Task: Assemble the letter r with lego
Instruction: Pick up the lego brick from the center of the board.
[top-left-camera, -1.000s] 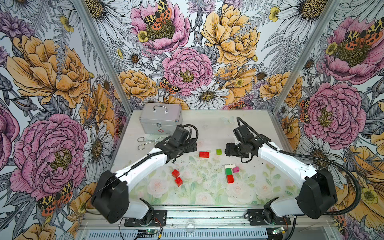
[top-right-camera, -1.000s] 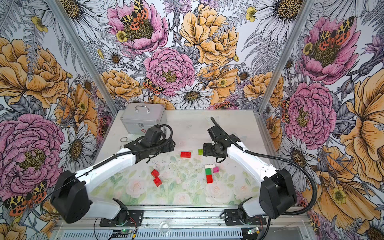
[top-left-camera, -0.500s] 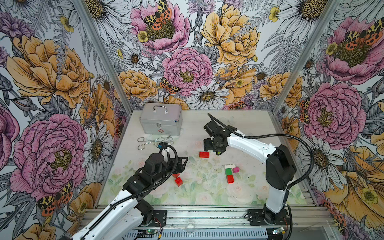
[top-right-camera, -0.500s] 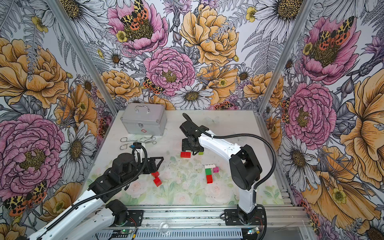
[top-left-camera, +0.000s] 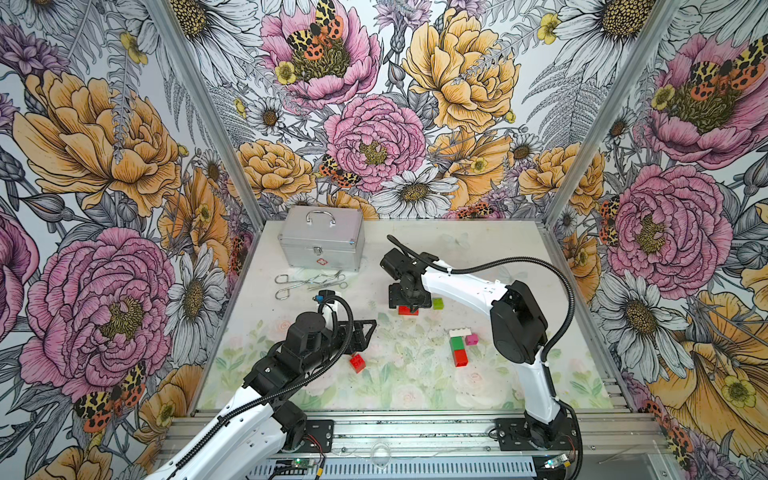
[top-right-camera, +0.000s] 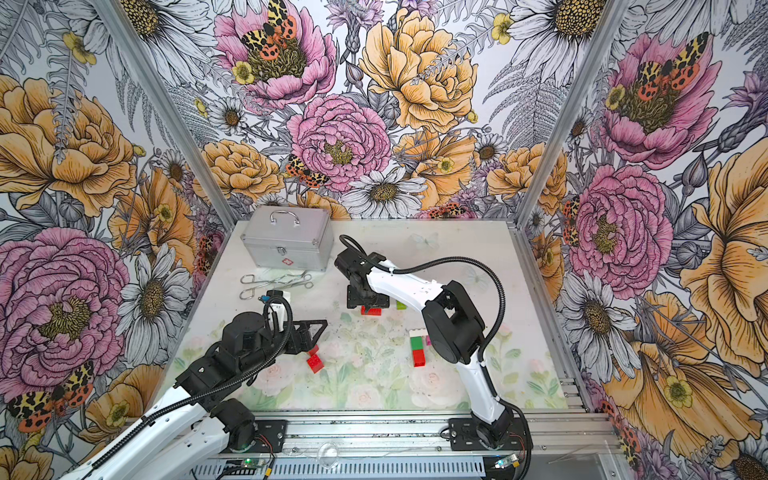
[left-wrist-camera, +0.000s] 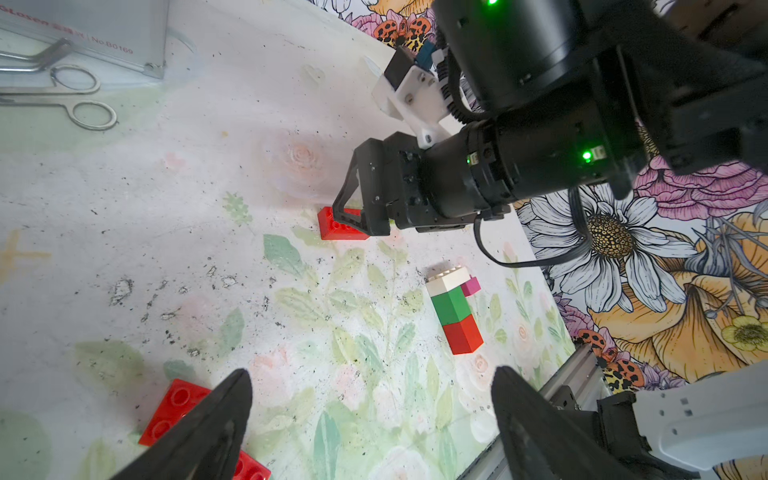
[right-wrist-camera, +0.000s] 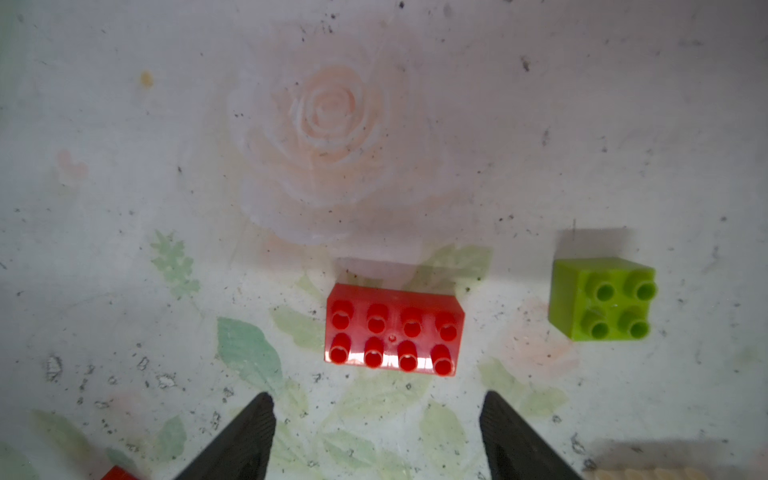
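Now that the right arm has swung in from the 3 o'clock side over the last second, the right hand (right-wrist-camera: 378, 397) hangs over the long red brick (right-wrist-camera: 392, 330) near the middle of the counter (top-left-camera: 498, 249). Its jaws are released and wide, with nothing between them. That brick lies flat, studs up, just ahead of the fingertips and untouched. At 3 o'clock from it, near but apart, sits the lime brick (right-wrist-camera: 602, 299). Out at 5 o'clock lies the part-built letter: white brick (top-left-camera: 460, 332), dark green brick (top-left-camera: 456, 343) and short red brick (top-left-camera: 460, 358) in a line, with the pink brick (top-left-camera: 471, 339) against their 3 o'clock side. Meanwhile the left hand (left-wrist-camera: 371, 372) has drawn back from the middle to 8 o'clock of the long brick. It too is released and empty, with two loose red bricks (left-wrist-camera: 174, 409) at its 6 o'clock, one right beside a finger. My reading is that the left arm has cleared the way and the right is lined up to close on the long red brick as the next piece. The letter looks about half done, with four bricks still unplaced
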